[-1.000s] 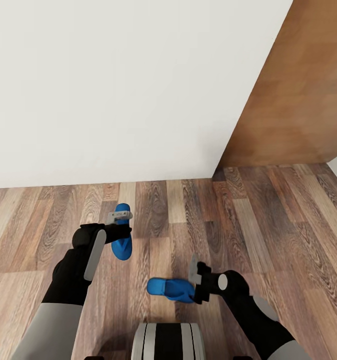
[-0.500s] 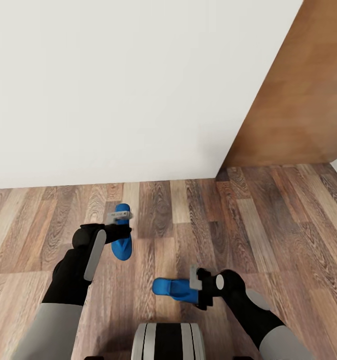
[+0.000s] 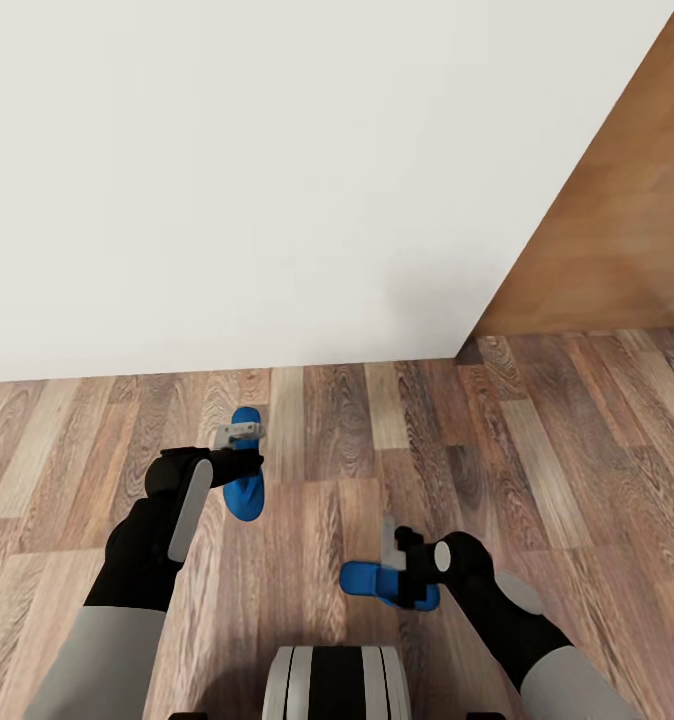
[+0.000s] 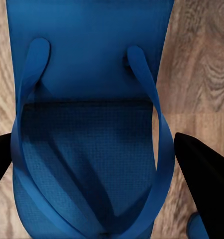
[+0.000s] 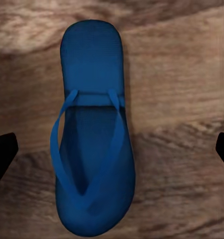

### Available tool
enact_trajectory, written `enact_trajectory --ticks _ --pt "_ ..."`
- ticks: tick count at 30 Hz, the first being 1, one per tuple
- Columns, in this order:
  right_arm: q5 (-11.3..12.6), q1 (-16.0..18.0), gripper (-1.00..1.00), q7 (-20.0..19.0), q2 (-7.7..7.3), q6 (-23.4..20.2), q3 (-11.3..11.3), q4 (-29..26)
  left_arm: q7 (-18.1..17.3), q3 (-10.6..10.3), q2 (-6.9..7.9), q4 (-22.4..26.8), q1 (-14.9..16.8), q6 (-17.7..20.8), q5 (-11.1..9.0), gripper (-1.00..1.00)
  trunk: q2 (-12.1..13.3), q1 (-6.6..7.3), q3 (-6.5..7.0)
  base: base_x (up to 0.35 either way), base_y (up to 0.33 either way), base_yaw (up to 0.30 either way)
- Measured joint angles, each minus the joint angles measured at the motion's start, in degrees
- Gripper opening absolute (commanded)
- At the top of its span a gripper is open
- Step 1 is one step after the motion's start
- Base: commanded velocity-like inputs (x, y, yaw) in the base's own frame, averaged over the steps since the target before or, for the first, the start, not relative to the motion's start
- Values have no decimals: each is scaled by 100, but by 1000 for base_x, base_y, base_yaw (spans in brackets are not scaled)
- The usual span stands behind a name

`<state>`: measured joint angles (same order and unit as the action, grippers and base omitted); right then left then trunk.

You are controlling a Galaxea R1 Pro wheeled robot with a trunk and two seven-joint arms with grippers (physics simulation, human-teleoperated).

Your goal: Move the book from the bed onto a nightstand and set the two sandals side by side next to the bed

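One bright blue sandal hangs just over the plank floor, my left gripper shut on it. Up close in the left wrist view, this sandal sits between the black fingers, which press against both its sides. The other blue sandal lies flat on the floor close to my base, partly under my right gripper. That gripper is open: in the right wrist view its fingertips stand far apart, well clear of the sandal. The bed, the book and the nightstand are out of view.
A white wall stands close ahead. A brown wooden panel meets it at the right. Wood-plank floor spreads to the right and left of the arms. My base is at the near edge.
The camera has swung, so wall corner and floor shift right. The left sandal stays with the left gripper. The floor sandal is now further under the open right gripper.
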<state>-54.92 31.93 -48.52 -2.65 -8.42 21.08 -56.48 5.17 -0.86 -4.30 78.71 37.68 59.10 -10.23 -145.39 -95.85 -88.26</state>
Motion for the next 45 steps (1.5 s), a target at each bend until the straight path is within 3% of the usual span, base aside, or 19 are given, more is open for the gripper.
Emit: enact_trajectory --ticks 12,39,45 --pt "0 143 100 2 -86 -20 -17 86 7 0 -7 22 0 8 -10 -100 0 0 0 0 4 0" --pt "15 144 100 29 -35 -23 -8 234 8 0 -31 17 0 7 -6 -100 -36 -70 -598 0 0 0" --pt "34 154 100 81 -61 -61 -40 138 0 22 140 -39 -174 6 -14 -100 -36 -70 -598 0 0 0"
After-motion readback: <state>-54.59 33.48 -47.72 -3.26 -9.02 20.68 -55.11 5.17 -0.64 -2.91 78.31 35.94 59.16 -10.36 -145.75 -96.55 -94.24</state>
